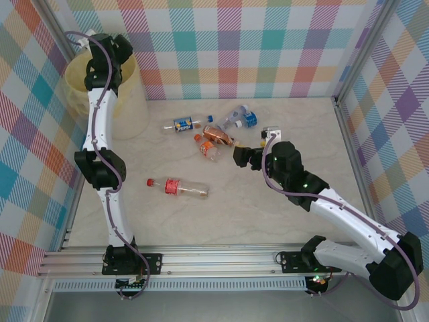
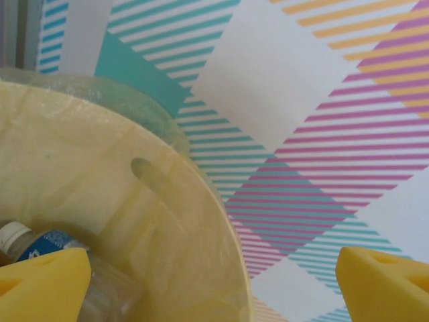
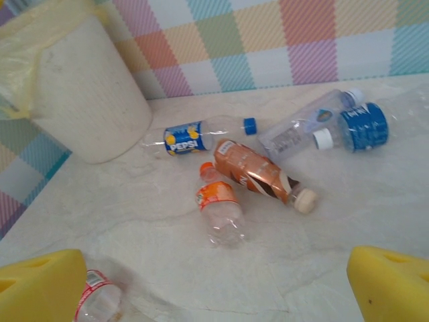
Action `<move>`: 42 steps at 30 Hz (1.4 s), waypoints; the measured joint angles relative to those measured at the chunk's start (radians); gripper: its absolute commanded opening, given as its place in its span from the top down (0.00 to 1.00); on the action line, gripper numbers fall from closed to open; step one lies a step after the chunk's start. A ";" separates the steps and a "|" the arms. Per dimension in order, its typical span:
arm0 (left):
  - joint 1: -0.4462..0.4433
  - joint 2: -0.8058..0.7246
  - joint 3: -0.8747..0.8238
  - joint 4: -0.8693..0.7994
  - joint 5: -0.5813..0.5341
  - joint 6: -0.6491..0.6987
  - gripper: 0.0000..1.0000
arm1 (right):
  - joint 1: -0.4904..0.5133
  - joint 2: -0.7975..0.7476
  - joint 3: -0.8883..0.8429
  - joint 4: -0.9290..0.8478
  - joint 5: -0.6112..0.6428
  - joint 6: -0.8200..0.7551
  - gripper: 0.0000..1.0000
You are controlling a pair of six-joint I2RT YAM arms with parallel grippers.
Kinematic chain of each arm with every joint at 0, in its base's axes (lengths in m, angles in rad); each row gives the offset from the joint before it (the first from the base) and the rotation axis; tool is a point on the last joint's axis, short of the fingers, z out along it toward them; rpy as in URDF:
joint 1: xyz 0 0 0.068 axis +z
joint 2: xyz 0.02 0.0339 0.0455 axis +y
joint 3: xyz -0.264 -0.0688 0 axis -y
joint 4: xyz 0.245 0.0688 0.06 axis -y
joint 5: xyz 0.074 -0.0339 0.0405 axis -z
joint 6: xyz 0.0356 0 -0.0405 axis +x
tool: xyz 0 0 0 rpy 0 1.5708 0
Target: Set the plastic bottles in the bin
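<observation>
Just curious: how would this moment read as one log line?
left gripper: open above bin | right gripper: open, facing plastic bottles on table | bin: blue-label bottle inside

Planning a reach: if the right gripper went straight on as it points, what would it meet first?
Probably the small clear plastic bottle with orange label and cap, though depth is unclear.

In the far left corner of the table (image 1: 268,208), the bin (image 1: 134,100), with one bottle (image 2: 40,245) inside and the left gripper (image 2: 213,282) over its rim. Right of the bin, mid-table, a cluster of bottles (image 1: 214,134); just right of that, the right gripper (image 1: 239,156). Nearer the arms, apart from the cluster, a lone bottle (image 1: 179,188)
</observation>
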 measured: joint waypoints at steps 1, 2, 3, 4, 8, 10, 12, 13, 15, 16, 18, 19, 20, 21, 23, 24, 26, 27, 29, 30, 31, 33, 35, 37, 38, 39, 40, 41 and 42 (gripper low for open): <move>0.000 0.000 0.000 -0.011 0.009 -0.005 0.04 | 0.000 0.000 0.000 -0.005 0.010 0.007 0.00; 0.000 -0.002 0.000 -0.025 0.017 -0.008 0.02 | 0.000 0.001 0.000 -0.011 0.019 0.016 0.00; 0.000 -0.005 0.000 -0.043 0.026 -0.010 0.01 | 0.000 0.003 0.000 -0.014 0.026 0.027 0.00; -0.001 -0.010 0.000 -0.062 0.034 -0.012 0.00 | 0.000 0.007 0.000 -0.017 0.033 0.033 0.00; -0.015 -0.056 -0.016 -0.119 0.064 -0.012 0.00 | -0.007 0.047 0.000 -0.048 0.037 0.058 0.00; -0.026 -0.102 -0.045 -0.129 0.075 -0.012 0.00 | -0.009 0.068 0.000 -0.061 0.035 0.066 0.00; -0.047 -0.169 -0.104 -0.127 0.082 -0.011 0.00 | -0.012 0.088 0.000 -0.061 0.015 0.065 0.00; -0.061 -0.210 -0.145 -0.125 0.087 -0.011 0.00 | -0.014 0.095 0.000 -0.061 0.000 0.061 0.00; -0.096 -0.306 -0.252 -0.116 0.093 -0.013 0.00 | -0.016 0.114 0.001 -0.061 -0.042 0.044 0.00; -0.110 -0.348 -0.304 -0.106 0.096 -0.013 0.00 | -0.017 0.126 0.003 -0.062 -0.065 0.032 0.01; -0.143 -0.459 -0.450 -0.077 0.110 -0.020 0.00 | -0.017 0.167 0.025 -0.079 -0.116 0.002 0.02; -0.155 -0.502 -0.510 -0.067 0.116 -0.026 0.00 | -0.017 0.188 0.040 -0.091 -0.133 -0.006 0.02; -0.170 -0.557 -0.590 -0.047 0.129 -0.040 0.00 | -0.017 0.215 0.059 -0.103 -0.151 -0.019 0.03; -0.182 -0.612 -0.672 -0.028 0.145 -0.056 0.00 | -0.017 0.241 0.077 -0.114 -0.169 -0.027 0.03; -0.196 -0.706 -0.814 -0.004 0.169 -0.097 0.00 | -0.017 0.285 0.107 -0.128 -0.200 -0.044 0.04; -0.203 -0.753 -0.885 0.008 0.177 -0.121 0.00 | -0.017 0.306 0.120 -0.131 -0.213 -0.051 0.04; -0.216 -0.832 -1.000 0.014 0.190 -0.163 0.00 | -0.017 0.338 0.137 -0.134 -0.233 -0.061 0.04; -0.222 -0.869 -1.050 0.014 0.197 -0.183 0.00 | -0.017 0.355 0.144 -0.136 -0.241 -0.068 0.04; -0.231 -0.936 -1.136 0.014 0.211 -0.220 0.00 | -0.017 0.388 0.161 -0.140 -0.249 -0.076 0.05; -0.235 -0.970 -1.176 0.012 0.220 -0.239 0.00 | -0.017 0.408 0.173 -0.142 -0.251 -0.079 0.05; -0.236 -0.995 -1.207 0.011 0.227 -0.251 0.00 | -0.017 0.426 0.184 -0.144 -0.253 -0.083 0.05; -0.237 -1.054 -1.276 -0.005 0.237 -0.272 0.00 | -0.017 0.470 0.211 -0.148 -0.257 -0.093 0.05; -0.238 -1.093 -1.320 -0.034 0.237 -0.274 0.00 | -0.017 0.518 0.247 -0.157 -0.265 -0.105 0.05; -0.238 -1.121 -1.349 -0.071 0.225 -0.271 0.00 | -0.017 0.570 0.286 -0.163 -0.272 -0.116 0.05; -0.238 -1.135 -1.363 -0.093 0.214 -0.267 0.00 | -0.017 0.602 0.311 -0.166 -0.276 -0.124 0.05; -0.238 -1.147 -1.372 -0.115 0.203 -0.264 0.00 | -0.017 0.636 0.338 -0.170 -0.278 -0.130 0.06; -0.238 -1.157 -1.381 -0.128 0.195 -0.262 0.00 | -0.017 0.666 0.363 -0.172 -0.279 -0.135 0.06; -0.238 -1.170 -1.391 -0.135 0.188 -0.258 0.00 | -0.017 0.701 0.393 -0.177 -0.279 -0.142 0.06; -0.238 -1.182 -1.402 -0.140 0.180 -0.255 0.00 | -0.017 0.739 0.427 -0.185 -0.280 -0.151 0.06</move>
